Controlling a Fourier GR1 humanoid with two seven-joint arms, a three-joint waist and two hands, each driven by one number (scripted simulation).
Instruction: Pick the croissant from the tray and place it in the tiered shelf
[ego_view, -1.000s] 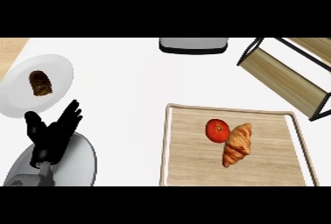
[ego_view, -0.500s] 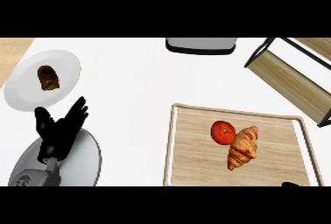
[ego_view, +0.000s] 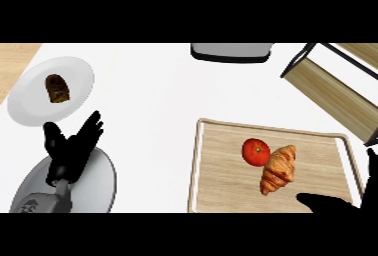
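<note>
Fingers of our right hand (ego_view: 332, 204) spread open just below and to the right of the golden croissant (ego_view: 279, 169) on the wooden tray (ego_view: 221, 170); our left hand (ego_view: 70, 145) rests open.

right hand (ego_view: 341, 203) cut off, tiered shelf (ego_view: 332, 90) cropped

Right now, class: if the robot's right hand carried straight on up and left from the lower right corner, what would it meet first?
Probably the croissant on the tray: the right hand lies just below-right of it, though height is unclear.
</note>
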